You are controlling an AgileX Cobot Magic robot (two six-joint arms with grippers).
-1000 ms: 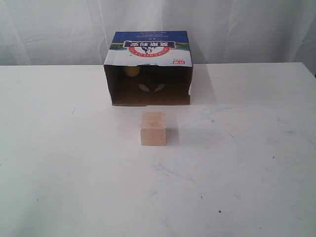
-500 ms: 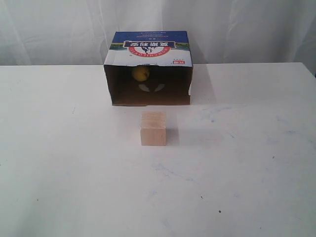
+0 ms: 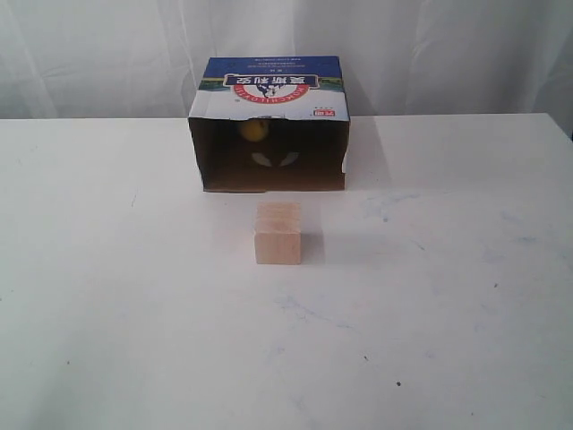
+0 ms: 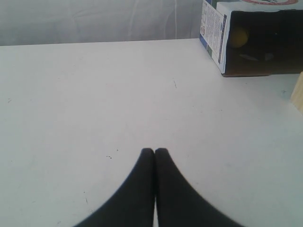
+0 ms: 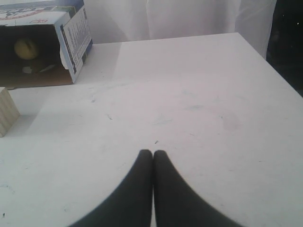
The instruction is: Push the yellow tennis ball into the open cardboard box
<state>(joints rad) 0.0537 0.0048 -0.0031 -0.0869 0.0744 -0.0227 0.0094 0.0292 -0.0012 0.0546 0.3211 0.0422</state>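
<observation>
I judge the ball (image 3: 252, 131) light, rolling at a nudge; it sits in the box (image 3: 269, 90), my left hand (image 4: 154, 152) and right hand (image 5: 152, 153) clenched empty.

Tennis ball (image 3: 253, 131) inside cardboard box (image 3: 269, 90); cube (image 3: 277, 233) before box.

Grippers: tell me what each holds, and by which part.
Nothing is held. The left gripper and right gripper are both shut with nothing between the fingers. The ball lies inside the box, touched by neither.
</observation>
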